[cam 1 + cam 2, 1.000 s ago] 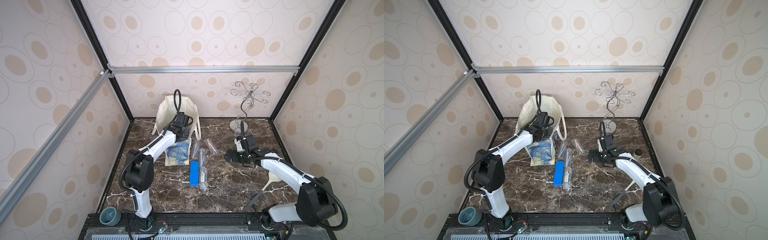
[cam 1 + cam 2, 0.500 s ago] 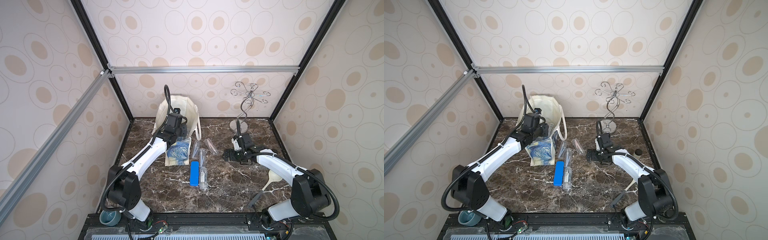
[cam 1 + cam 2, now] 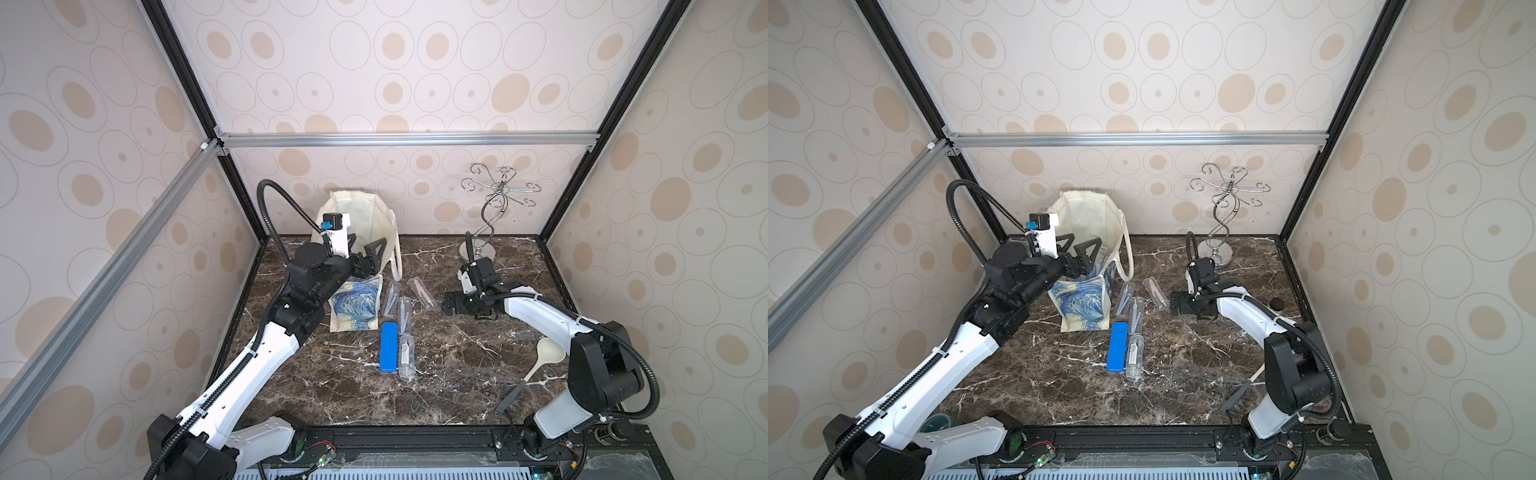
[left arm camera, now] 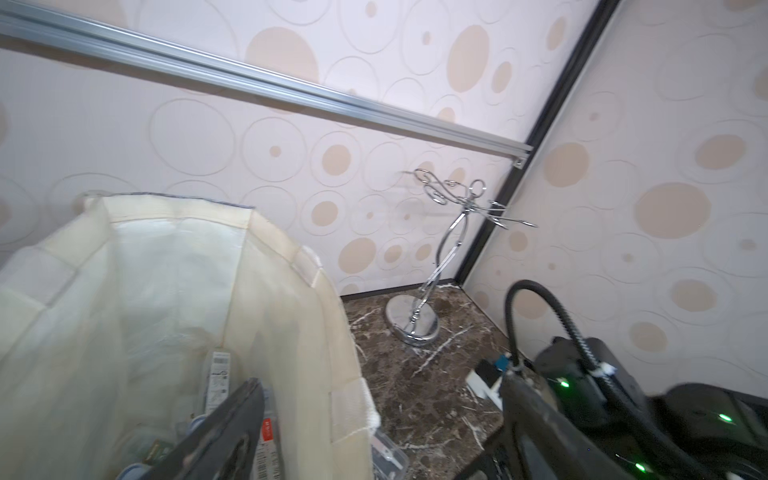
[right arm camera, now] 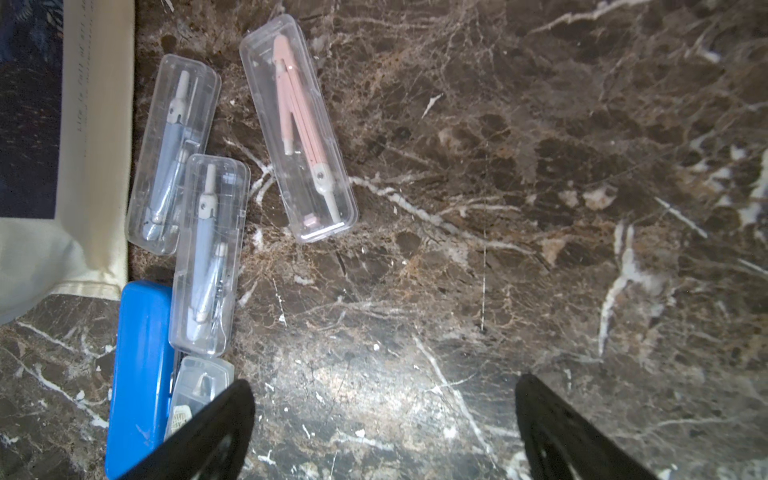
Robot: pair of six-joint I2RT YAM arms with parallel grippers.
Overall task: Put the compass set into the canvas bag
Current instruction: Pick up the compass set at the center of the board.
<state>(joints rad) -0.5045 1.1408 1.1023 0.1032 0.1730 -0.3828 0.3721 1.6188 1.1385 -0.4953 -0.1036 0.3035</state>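
Note:
The canvas bag [image 3: 368, 216] stands upright at the back left, its blue-and-yellow print [image 3: 357, 307] facing forward. My left gripper [image 3: 365, 249] [image 3: 1079, 248] hovers at the bag's mouth, open and holding nothing. In the left wrist view a clear labelled compass case [image 4: 219, 378] lies inside the bag below one finger [image 4: 232, 419]. Several compass sets lie on the table beside the bag: a pink one [image 5: 305, 137], two blue-grey ones [image 5: 172, 153] [image 5: 210, 253], a slightly larger clear case [image 5: 199, 386] and a solid blue case [image 5: 141, 374]. My right gripper [image 5: 385, 384] [image 3: 451, 307] is open over bare marble right of them.
A chrome wire stand [image 3: 482, 232] rises at the back right. A cream spoon with a dark handle [image 3: 540, 361] lies near the right arm's base. A teal cup [image 3: 936, 422] sits off the table's front left corner. Patterned walls close three sides.
My left gripper has gone from nearly shut to open at the bag's mouth, and the left arm has drawn back toward the left. The right gripper has shifted slightly and stays open.

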